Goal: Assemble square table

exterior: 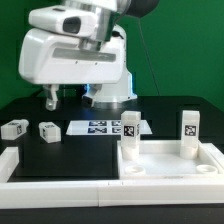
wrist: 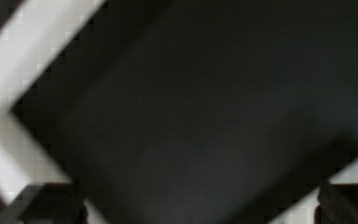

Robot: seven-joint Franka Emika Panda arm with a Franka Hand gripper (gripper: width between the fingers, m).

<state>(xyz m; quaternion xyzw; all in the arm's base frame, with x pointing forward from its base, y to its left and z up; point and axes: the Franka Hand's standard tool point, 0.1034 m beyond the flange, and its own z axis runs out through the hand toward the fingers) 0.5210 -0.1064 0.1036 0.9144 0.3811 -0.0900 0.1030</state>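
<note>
The exterior view is bright and evenly lit, with faint shadows. The white tabletop nearly washes out against the black table, and detail is soft. The wrist view is dim and heavily blurred, with nothing in focus.

The arm's shell looks like smooth white plastic with a soft gloss, catching light along its rounded edges. The table under it is black and matt, with hardly any reflection. The square tabletop and the legs look like white plastic, smooth with a dull sheen. The tags on them look like flat printed paper. The marker board is thin, white and matt. The border rail is plain smooth white. The backdrop is an even matt green; I cannot tell whether it is cloth or paint.
</note>
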